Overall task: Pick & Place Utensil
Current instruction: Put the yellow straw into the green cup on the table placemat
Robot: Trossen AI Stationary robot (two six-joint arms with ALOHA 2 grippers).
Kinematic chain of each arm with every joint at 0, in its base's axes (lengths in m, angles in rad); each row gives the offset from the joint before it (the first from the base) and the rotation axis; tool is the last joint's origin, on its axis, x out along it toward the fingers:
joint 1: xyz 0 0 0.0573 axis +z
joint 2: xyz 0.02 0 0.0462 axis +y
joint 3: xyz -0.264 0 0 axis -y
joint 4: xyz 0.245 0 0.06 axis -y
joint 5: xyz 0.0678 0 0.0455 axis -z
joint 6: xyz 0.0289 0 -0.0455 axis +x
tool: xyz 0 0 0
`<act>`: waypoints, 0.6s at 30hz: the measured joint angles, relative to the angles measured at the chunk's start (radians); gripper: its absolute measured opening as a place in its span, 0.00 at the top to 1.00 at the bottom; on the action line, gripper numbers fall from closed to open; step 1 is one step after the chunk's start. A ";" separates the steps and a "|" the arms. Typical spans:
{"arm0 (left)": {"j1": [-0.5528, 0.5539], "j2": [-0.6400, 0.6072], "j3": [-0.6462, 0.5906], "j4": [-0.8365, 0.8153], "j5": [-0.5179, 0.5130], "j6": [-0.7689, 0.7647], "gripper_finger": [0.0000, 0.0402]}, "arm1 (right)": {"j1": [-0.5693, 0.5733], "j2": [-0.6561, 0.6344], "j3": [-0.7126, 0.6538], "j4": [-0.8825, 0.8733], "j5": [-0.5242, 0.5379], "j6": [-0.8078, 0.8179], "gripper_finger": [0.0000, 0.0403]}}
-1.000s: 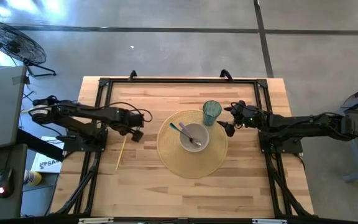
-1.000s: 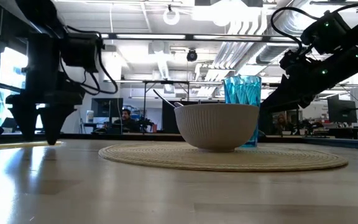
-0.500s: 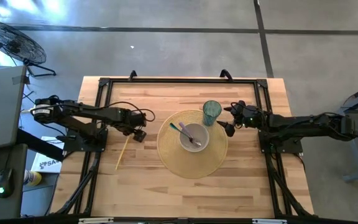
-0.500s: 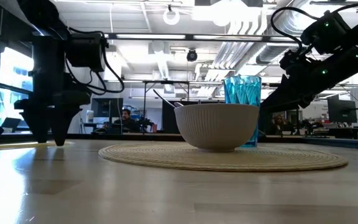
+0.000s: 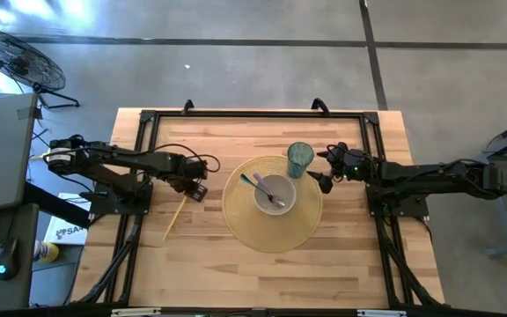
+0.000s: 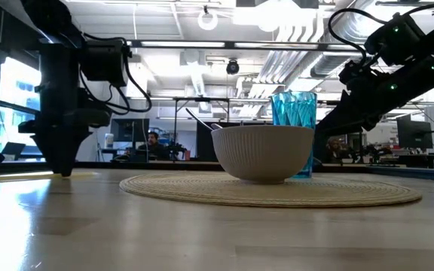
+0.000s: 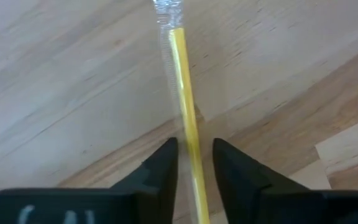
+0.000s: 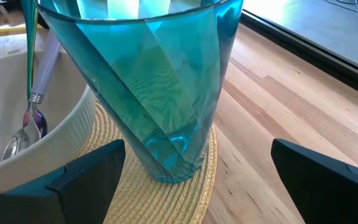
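Note:
A yellow stick in a clear wrapper [image 5: 174, 217] lies flat on the wood table, left of the round woven mat [image 5: 236, 220]. My left gripper [image 5: 194, 192] points down at the stick's far end. In the left wrist view its fingers [image 7: 196, 140] stand close on either side of the stick [image 7: 184, 74], with a narrow gap and no touch that I can see. My right gripper [image 5: 324, 183] is open and waits beside the teal cup [image 5: 300, 158]. The cup [image 8: 148, 81] stands on the mat just ahead of its fingers. A white bowl [image 5: 275, 194] on the mat holds a spoon [image 5: 265, 187].
The bowl [image 6: 262, 150] and the cup [image 6: 294, 113] stand on the mat at the table's middle. A black frame [image 5: 148, 119] runs along the table's far and side edges. There is bare wood between the stick and the mat and along the near edge.
My left gripper has moved a little toward the table's right, over the stick's far end. It has come down to the table, and its fingertips have drawn closer together. The stick's far end has shifted a little to the right.

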 joint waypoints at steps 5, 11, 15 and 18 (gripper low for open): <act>0.000 0.000 0.000 0.000 0.000 0.026 0.81 | 0.000 0.000 0.000 0.000 0.000 -0.001 0.01; -0.002 0.025 0.004 -0.002 -0.008 0.027 0.77 | 0.000 0.000 0.000 0.000 0.000 -0.001 0.01; -0.002 0.075 0.006 -0.005 -0.008 0.028 0.73 | 0.000 0.000 0.000 0.000 0.000 -0.001 0.01; -0.003 0.089 0.005 -0.010 -0.017 0.022 0.72 | 0.000 0.000 0.000 0.001 0.000 -0.001 0.01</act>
